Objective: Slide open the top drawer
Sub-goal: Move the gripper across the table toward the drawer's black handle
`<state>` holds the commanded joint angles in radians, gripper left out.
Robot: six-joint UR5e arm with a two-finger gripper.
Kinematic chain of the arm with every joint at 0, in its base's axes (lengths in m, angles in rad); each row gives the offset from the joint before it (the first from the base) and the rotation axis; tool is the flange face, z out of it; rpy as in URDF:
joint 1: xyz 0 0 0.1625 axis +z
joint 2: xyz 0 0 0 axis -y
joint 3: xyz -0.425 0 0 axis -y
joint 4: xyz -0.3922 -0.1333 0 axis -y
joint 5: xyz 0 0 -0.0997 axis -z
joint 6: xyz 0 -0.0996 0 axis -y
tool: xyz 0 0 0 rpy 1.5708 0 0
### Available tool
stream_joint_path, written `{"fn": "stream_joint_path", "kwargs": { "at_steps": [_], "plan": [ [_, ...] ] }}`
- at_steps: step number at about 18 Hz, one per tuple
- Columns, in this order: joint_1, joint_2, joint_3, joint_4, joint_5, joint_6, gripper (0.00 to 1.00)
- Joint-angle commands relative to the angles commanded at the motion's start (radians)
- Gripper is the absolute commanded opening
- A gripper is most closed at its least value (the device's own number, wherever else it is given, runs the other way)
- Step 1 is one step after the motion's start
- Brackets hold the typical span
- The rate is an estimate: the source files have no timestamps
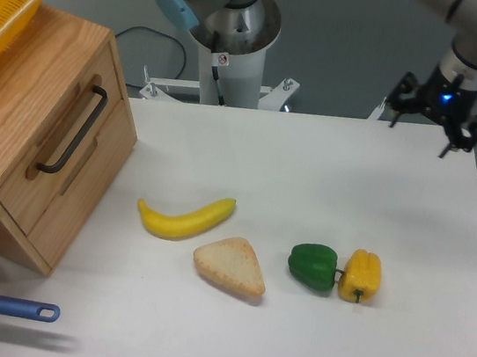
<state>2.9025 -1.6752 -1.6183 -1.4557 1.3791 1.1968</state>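
top drawer (56, 148) sits shut; end effector (434, 117) spread, holding nothing.

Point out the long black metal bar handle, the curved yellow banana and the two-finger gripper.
Long black metal bar handle (74, 131): fixed camera, middle of bar.
Curved yellow banana (184, 217): fixed camera, mid-body.
Two-finger gripper (430, 125): fixed camera, between its fingertips.

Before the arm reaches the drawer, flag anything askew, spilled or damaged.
Nothing stands out. The top drawer sits shut and flush in its cabinet, and the banana, bread and two peppers lie intact on the table.
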Motion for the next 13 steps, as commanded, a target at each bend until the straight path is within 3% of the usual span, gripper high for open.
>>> {"fn": "stream_joint_path", "kwargs": {
  "at_steps": [4, 13],
  "plan": [
    [-0.069, 0.026, -0.003, -0.077, 0.000, -0.127, 1.00],
    [-0.305, 0.060, 0.014, -0.081, 0.005, -0.413, 1.00]
  ]
}}
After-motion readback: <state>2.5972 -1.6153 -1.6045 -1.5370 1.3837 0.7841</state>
